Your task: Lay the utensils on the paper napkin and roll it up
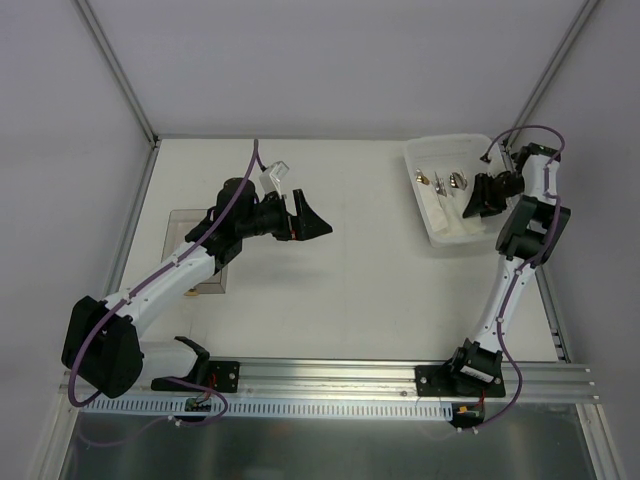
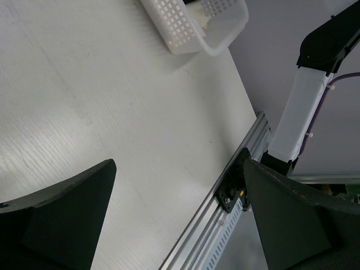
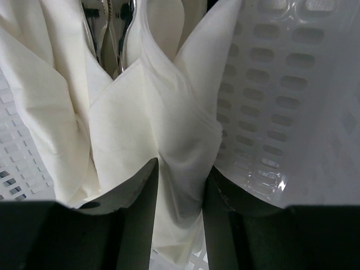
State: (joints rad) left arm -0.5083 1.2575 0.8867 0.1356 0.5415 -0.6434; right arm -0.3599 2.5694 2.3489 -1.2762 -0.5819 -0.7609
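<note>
The left jaws hung well to the left of the basket (image 1: 452, 236), above bare tabletop (image 1: 370, 290), spread wide with nothing between them. From there they could not steady the basket, so a pull on its contents might have dragged or tipped the light lattice.

Inside the basket, the right jaws were partly open around a raised fold of the paper napkin (image 3: 169, 129), which lay crumpled in among the utensils (image 1: 440, 180). The likeliest trouble seemed to be the thin paper tearing if a lift snagged it on a cutlery piece or on the basket's wall. A pinch might also have taken more than one layer, in which case extra paper would have come up with it. A utensil resting in the folds could have been carried up and dropped outside the basket. Held by a single fold, the sheet would probably have come out bunched and needed flattening before anything could go on it.

By count:
- **Arms:** two.
- **Basket:** one.
- **Utensils:** at least three shiny pieces at the basket's far end, though their exact number could not be told.
- **Napkin:** white paper that could have been one sheet or several. The folds hid that.
</note>
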